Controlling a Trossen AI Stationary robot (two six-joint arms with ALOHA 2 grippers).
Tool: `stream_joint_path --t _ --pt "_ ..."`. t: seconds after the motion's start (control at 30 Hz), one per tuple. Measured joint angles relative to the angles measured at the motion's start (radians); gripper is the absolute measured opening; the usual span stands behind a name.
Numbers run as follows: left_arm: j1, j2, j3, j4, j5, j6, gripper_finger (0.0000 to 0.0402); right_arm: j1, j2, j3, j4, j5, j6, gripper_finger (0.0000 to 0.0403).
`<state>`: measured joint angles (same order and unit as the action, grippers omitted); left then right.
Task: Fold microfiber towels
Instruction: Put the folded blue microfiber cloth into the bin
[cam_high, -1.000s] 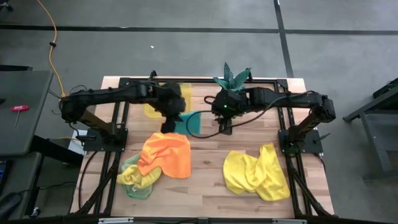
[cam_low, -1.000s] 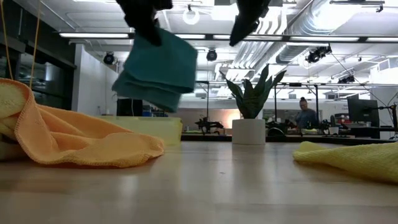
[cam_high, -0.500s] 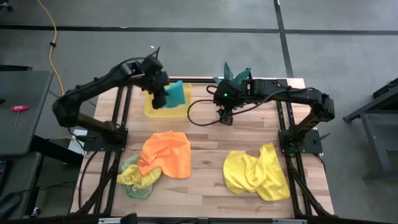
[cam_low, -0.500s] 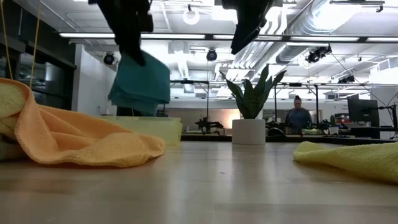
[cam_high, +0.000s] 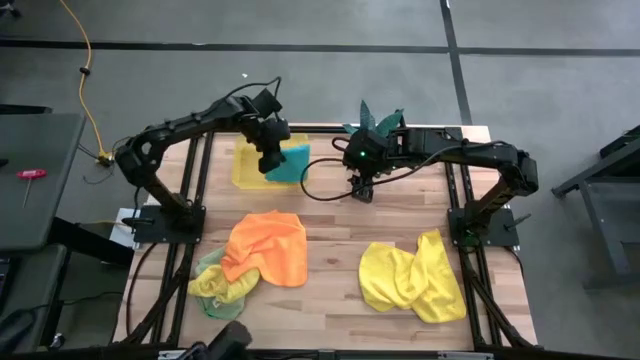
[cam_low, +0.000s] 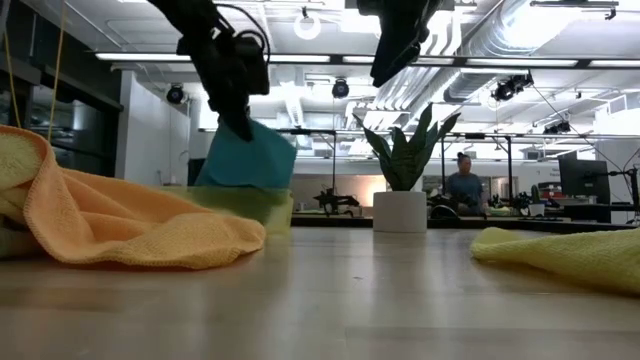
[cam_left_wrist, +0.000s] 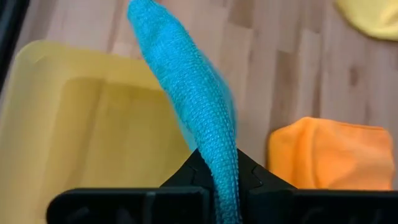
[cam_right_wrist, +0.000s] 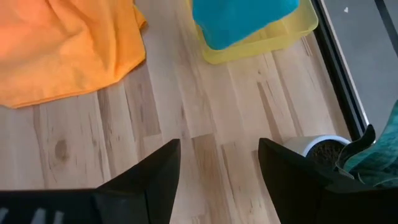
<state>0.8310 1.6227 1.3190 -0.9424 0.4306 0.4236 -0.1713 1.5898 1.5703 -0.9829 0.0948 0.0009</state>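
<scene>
Teal cloth first: your left gripper (cam_high: 272, 160), jaws clamped on the folded teal-blue microfiber towel (cam_high: 289, 163), has carried it from above the middle of the table to the translucent yellow rectangular bin (cam_high: 243, 170) at the far edge, left of centre. A second ago the towel hung high in the low view; now its lower edge sits at the bin's rim, so, as I judge it, you are at the point of dropping a finished fold (nothing is let go yet).

Your right gripper (cam_right_wrist: 217, 171) hangs above the far middle of the table beside the potted snake plant (cam_high: 375, 122), fingers (cam_right_wrist: 152, 174) wide apart and empty. It has opened a little further over the last second and pulled back toward the far edge.

Unchanged since then: the crumpled orange microfiber towel (cam_high: 268, 247) lies near the front left over a light green one (cam_high: 222, 301), and the crumpled yellow microfiber towel (cam_high: 410, 275) lies near the front right. Those are unfolded, so most of the task remains.
</scene>
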Motion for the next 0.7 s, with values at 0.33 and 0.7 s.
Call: stream_joint_path --t 0.33,0.7 --pt "0.071 0.019 -0.077 0.018 0.038 -0.033 0.0 0.002 0.0 0.0 0.018 0.0 0.026 0.0209" --pt "0.027 0.019 -0.11 0.182 0.105 -0.176 0.0 0.002 0.0 0.0 0.059 0.0 0.022 0.0209"
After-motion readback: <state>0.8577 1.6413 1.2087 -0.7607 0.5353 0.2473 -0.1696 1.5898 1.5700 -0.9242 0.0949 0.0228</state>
